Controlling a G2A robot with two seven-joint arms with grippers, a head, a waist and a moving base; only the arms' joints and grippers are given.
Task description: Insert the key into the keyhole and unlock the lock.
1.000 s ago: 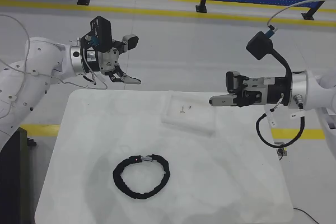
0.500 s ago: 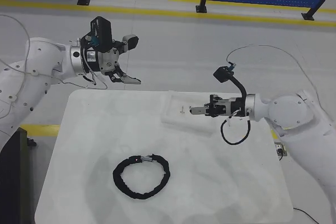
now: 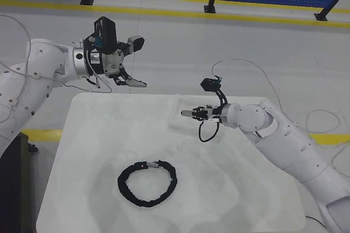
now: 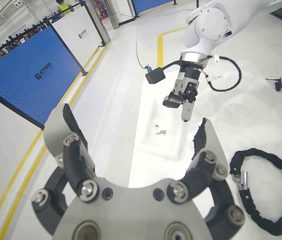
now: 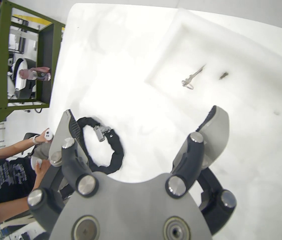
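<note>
A small metal key (image 5: 192,77) lies in a shallow white tray (image 3: 186,128) at the table's far middle; the left wrist view has the key (image 4: 161,132) beside a tiny dark piece (image 4: 157,125). My right gripper (image 3: 186,112) hangs open just above the tray, close over the key; its own view has the right gripper (image 5: 141,116) empty. The lock (image 3: 147,183), a black sleeved loop with a metal cylinder (image 3: 152,165), rests near the table's front left. Off the far left corner, my left gripper (image 3: 132,65) hovers open and empty.
The white table (image 3: 251,192) has free room to the right of the lock and in front of the tray. A green metal frame (image 5: 18,58) stands beyond the table's edge. A cable loops under the right wrist (image 3: 205,135).
The right arm has swung in from beyond the table's right side and dropped to the tray, over the key. The left arm and the lock have stayed put.
</note>
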